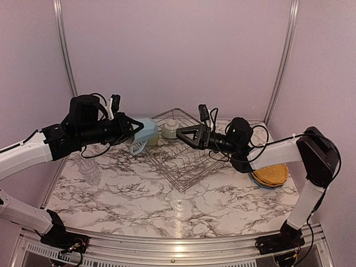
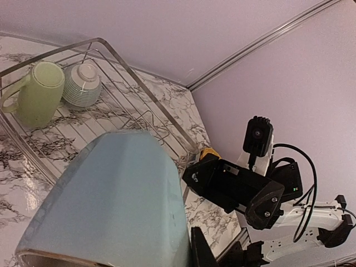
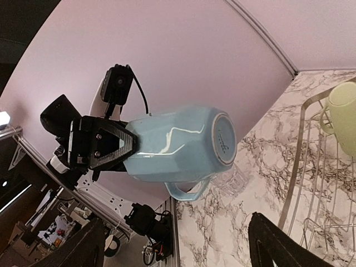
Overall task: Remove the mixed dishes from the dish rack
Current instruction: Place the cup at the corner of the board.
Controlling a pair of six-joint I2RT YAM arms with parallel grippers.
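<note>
Two things are waiting in the rack's [image 1: 179, 167] far corner: the cup [image 2: 39, 93] and the bowl [image 2: 82, 84]. My left gripper [image 1: 136, 129] is squeezing the mug [image 1: 146, 132], up in the air by the rack's left side. My right gripper [image 1: 181, 133] is hanging over the rack, jaws wide, holding nothing. The plates [image 1: 271, 174] are lying by the worktop's [image 1: 139, 207] right edge, the glass [image 1: 90, 170] near its left.

White tubes form the left arm [image 1: 22, 153] and right arm [image 1: 278, 150], with bulky black joints [image 1: 320, 156], looping black cables [image 1: 260, 130]

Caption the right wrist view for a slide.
Left gripper, jaws shut on a light blue faceted ceramic mug turned sideways, base showing.
</note>
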